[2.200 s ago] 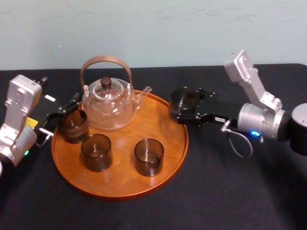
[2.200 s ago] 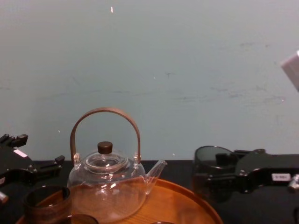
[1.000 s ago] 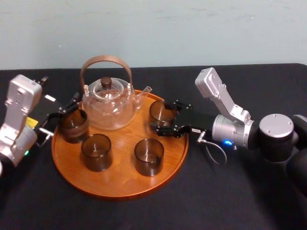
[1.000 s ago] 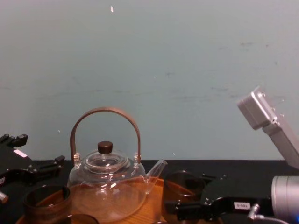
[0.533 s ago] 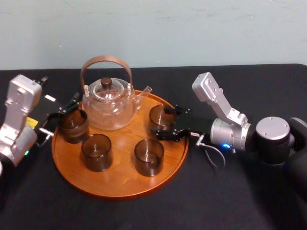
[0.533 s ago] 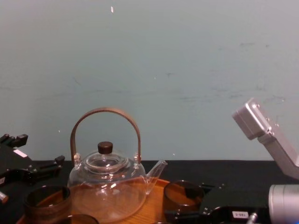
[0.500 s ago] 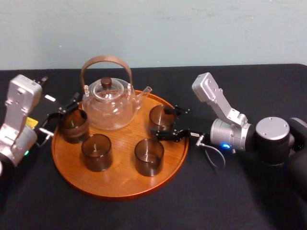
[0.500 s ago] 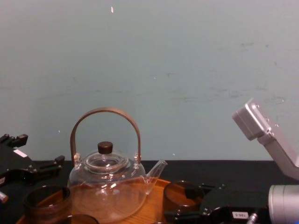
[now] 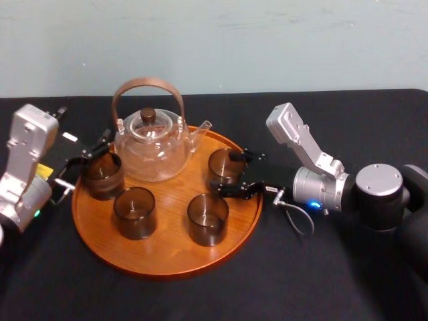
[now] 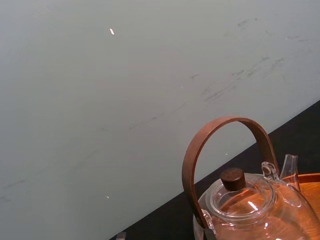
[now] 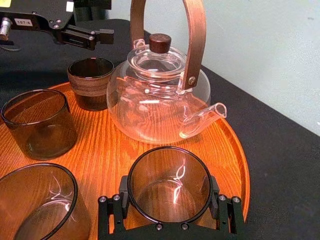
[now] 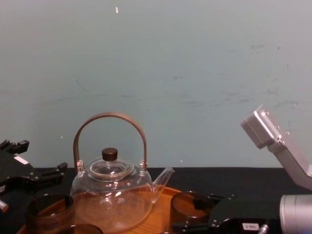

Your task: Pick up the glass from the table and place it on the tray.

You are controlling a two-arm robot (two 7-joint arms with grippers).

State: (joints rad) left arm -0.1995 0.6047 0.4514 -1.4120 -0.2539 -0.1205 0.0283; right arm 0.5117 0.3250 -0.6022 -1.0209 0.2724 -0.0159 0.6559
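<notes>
The glass [image 9: 226, 166], a short straight-walled tumbler of smoky transparent glass, stands upright on the tray [image 9: 167, 264], on its right side near the rim and just off the spout of the teapot [image 9: 150, 150]. The right gripper [image 9: 234, 172] reaches in over the tray's right rim, its black claw bracketing the glass at mid-height. Whether the claw is squeezing the glass or merely flanking it cannot be told.

The tray is a wide round disc of orange-brown wood with visible grain and a low raised rim. It lies on the table [image 9: 321, 281], which is draped in matt black cloth. The teapot is clear and bulbous, with an arched brown wooden handle and a dark knob on its lid. Two more smoky tumblers [image 9: 134, 212] [image 9: 208, 218] stand towards the front of the tray. A darker ribbed cup [image 9: 101, 175] stands at its left side.

The left gripper [image 9: 83, 164] is parked at the tray's left rim beside that cup, its claw spread apart and empty.
</notes>
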